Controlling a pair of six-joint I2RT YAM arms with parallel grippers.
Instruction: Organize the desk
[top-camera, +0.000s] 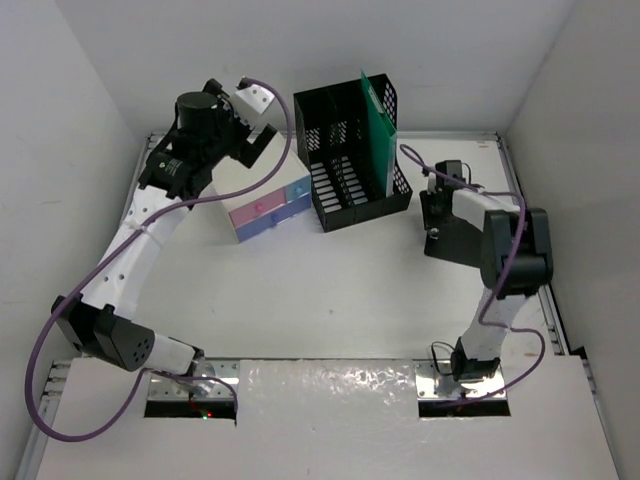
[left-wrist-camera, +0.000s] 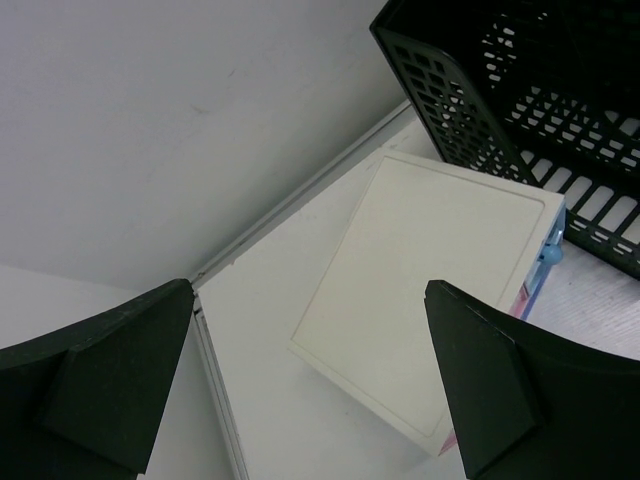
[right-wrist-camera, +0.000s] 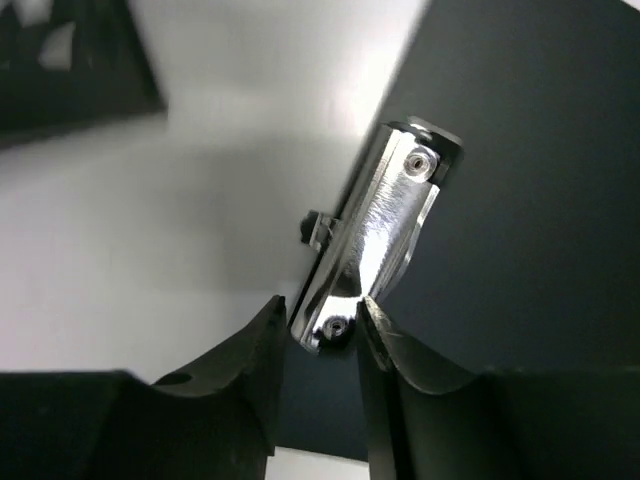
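The white desk (top-camera: 300, 290) carries a small cream-topped drawer box (top-camera: 270, 210) with pink and blue drawers at the back left. My left gripper (top-camera: 255, 145) hangs above and behind it, open and empty; in the left wrist view (left-wrist-camera: 310, 380) the box's cream top (left-wrist-camera: 430, 290) lies between the spread fingers. My right gripper (top-camera: 432, 205) is at the right, down on a dark clipboard (top-camera: 450, 240). In the right wrist view (right-wrist-camera: 320, 325) the fingers are partly open at the end of the clipboard's shiny metal clip (right-wrist-camera: 385, 220), with the dark board (right-wrist-camera: 520, 200) behind.
A black mesh file rack (top-camera: 350, 150) stands at the back centre beside the drawer box, with a green folder (top-camera: 380, 130) upright in its right slot. The rack's corner shows in the left wrist view (left-wrist-camera: 540, 110). White walls enclose the desk on three sides.
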